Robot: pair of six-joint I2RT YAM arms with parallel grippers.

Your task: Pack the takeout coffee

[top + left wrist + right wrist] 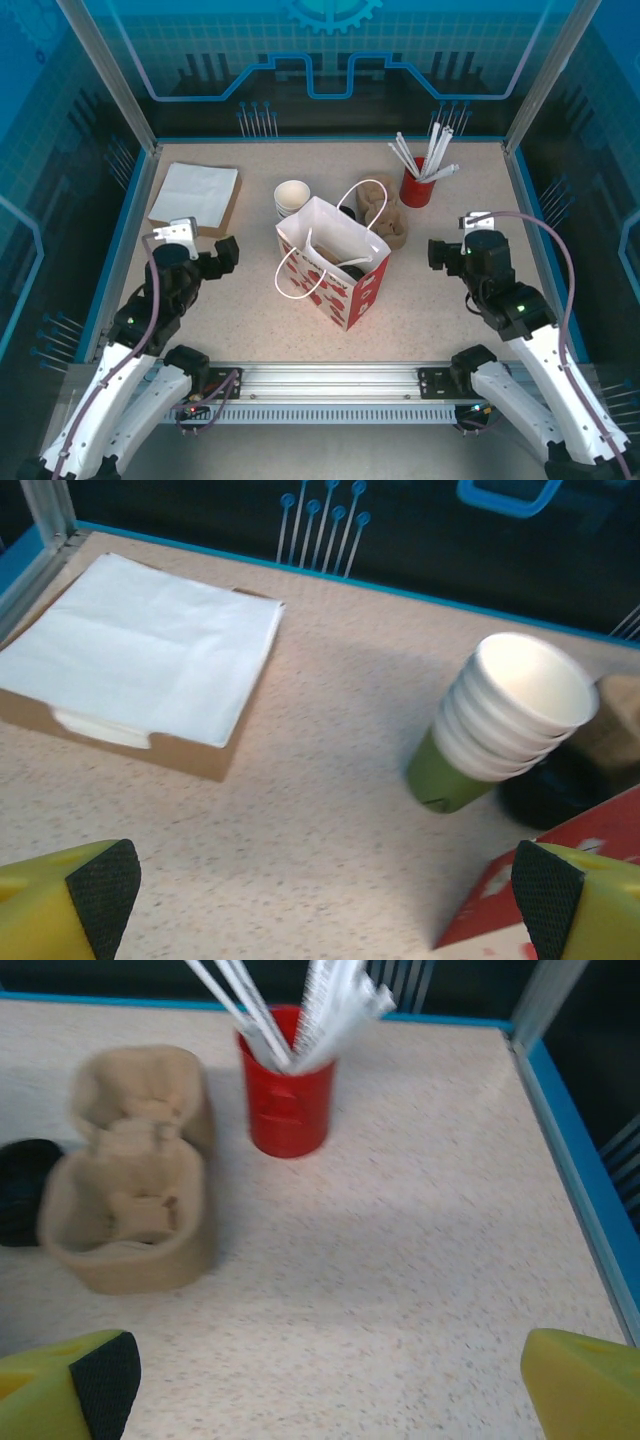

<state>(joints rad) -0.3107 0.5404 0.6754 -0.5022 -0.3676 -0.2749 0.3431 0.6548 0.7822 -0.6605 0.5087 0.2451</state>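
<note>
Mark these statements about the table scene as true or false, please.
1. The left tool is open and empty. True.
2. The red cup holds napkins. False: it holds white straws.
3. The paper bag stands upright. True.
4. The cup stack lies on its side. False: it stands with the open end up.
5. The right tool grips the cardboard carrier. False: it is open and apart from it.

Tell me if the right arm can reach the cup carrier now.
Probably yes: the right gripper is open and faces the cup carrier across bare table; the red straw cup stands off to the side.
</note>
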